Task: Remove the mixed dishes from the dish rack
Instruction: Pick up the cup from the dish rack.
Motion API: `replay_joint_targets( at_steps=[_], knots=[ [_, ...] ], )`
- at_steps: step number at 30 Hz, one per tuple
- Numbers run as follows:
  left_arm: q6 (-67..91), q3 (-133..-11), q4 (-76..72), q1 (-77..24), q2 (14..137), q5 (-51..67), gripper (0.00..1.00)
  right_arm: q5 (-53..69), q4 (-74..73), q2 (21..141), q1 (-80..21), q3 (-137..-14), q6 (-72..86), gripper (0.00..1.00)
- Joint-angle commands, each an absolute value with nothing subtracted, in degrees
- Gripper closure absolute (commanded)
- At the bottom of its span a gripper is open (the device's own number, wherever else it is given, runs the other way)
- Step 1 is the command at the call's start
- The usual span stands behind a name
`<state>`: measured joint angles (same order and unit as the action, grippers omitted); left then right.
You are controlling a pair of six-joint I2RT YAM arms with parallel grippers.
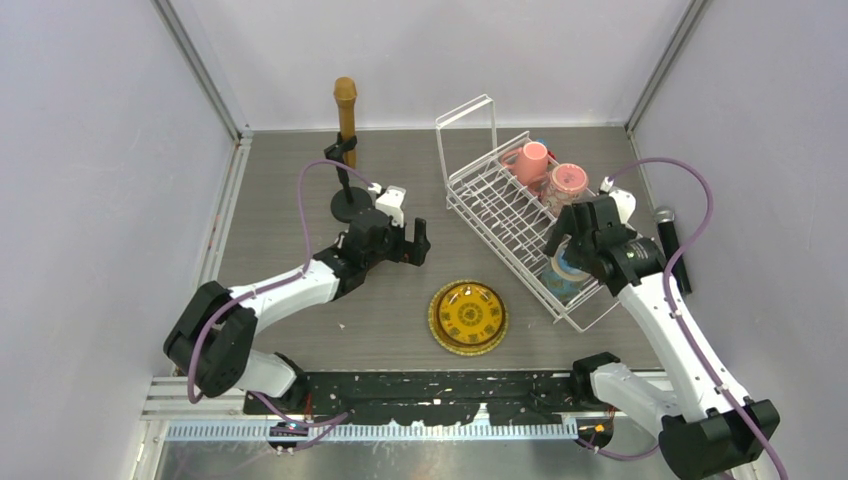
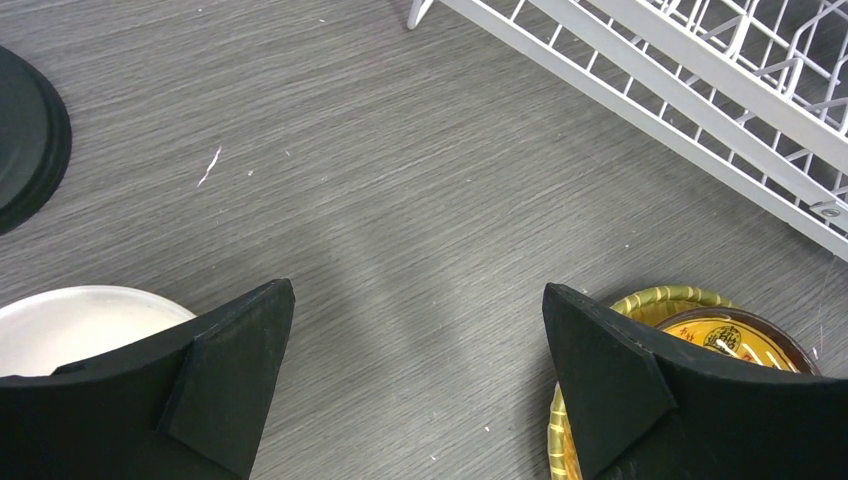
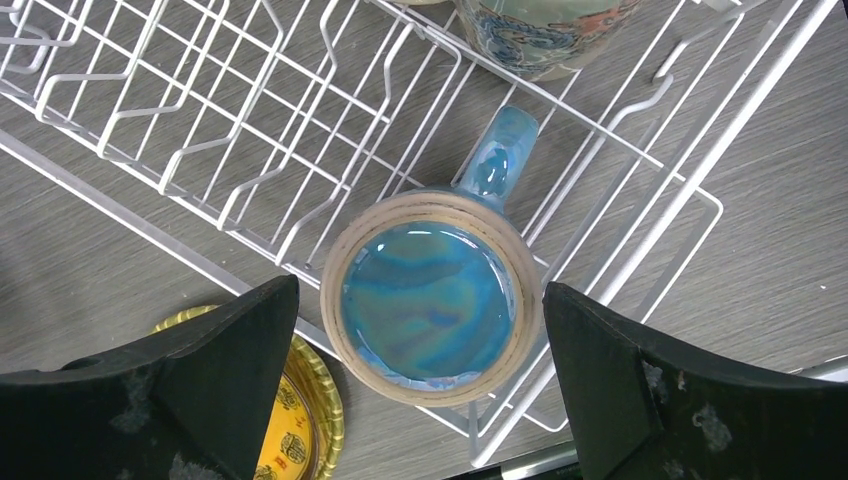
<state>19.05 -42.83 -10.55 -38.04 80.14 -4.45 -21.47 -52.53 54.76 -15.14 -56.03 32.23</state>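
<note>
Right wrist: right gripper (image 3: 419,290), jaws spread, hovers over blue-lined mug (image 3: 430,330).

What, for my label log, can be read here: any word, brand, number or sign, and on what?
No text can be read.
Plate: dark marks on its yellow centre, maybe characters, too small and blurred to read.
Blue mug, rack: no lettering shows.

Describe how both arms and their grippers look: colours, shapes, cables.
The left arm and right arm have white shells with black joints and bases. A purple cable loops along each one. The left gripper and right gripper are black, with broad, wedge-shaped matte fingers. The right fingers carry pale scuff marks.
</note>
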Motion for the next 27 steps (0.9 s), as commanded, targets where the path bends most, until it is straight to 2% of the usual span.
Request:
replay_joint_targets(
  at_steps=[1, 15, 27],
  knots=[
    [18.59, -44.92, -14.11, -37.99, 80.08, -4.43, 0.00, -21.66, -52.10, 56.14, -14.94, -58.70, 31.07, 0.00],
    [18.37, -44.75, -14.15, -38.00, 80.10, -5.12, 0.00, -21.50, -55.49, 60.22, -14.94, -56.97, 31.91, 0.00],
    [18.46, -44.33, -13.62, -37.98, 78.81, -5.40, 0.00, -22.06, -52.33, 64.45, -14.94, -52.67, 33.58, 0.00]
  ],
)
